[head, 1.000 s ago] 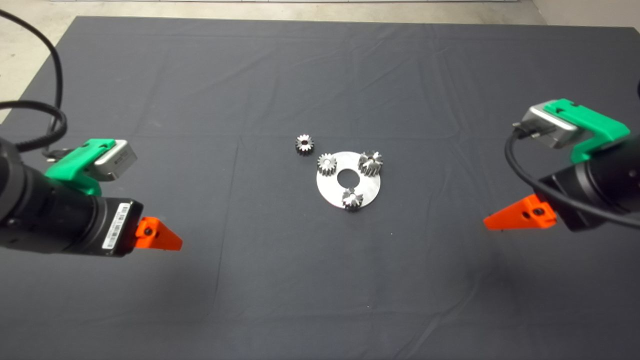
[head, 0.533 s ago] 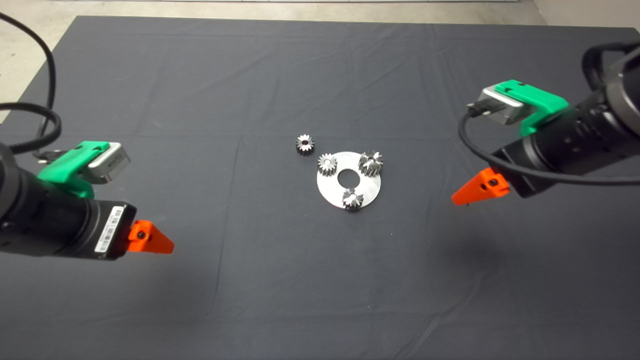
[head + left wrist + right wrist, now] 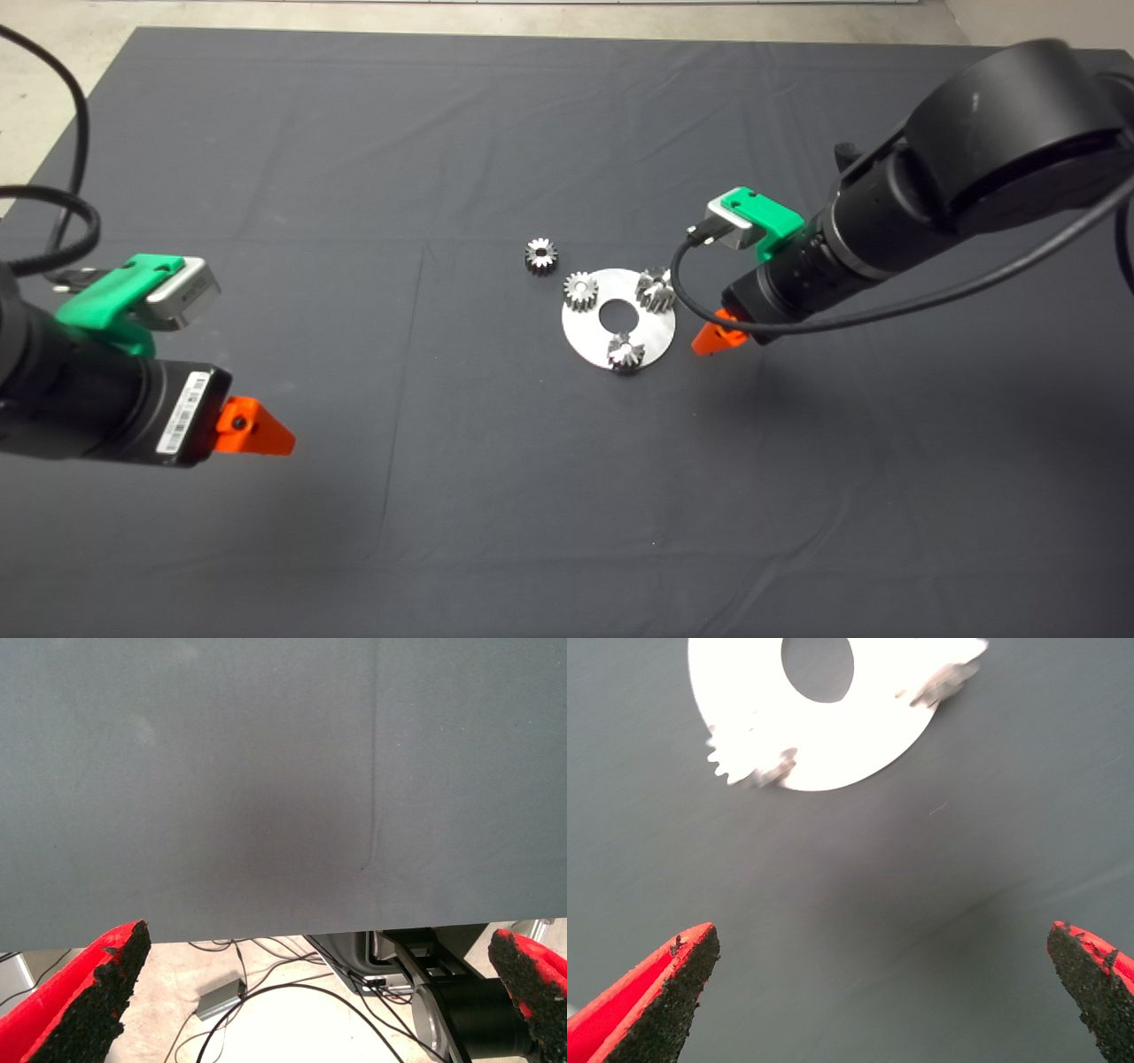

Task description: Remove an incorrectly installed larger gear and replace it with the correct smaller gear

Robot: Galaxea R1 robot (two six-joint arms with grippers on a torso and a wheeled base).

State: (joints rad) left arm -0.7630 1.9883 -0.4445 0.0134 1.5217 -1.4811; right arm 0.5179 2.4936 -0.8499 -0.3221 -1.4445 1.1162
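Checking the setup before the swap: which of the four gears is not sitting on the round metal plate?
The smaller gear, dark-faced with bright fine teeth. It lies alone on the mat, beyond the plate; the other three sit around the plate's centre hole.

Dark grey mat (image 3: 354, 133) covers the worktop, creased, with fold lines across it. Pale concrete floor (image 3: 53, 53) shows past the far and left edges. From the left wrist view, the floor (image 3: 292, 1028) beyond the mat edge has black cables (image 3: 266, 992) and a small grey box (image 3: 220, 998) lying on it.
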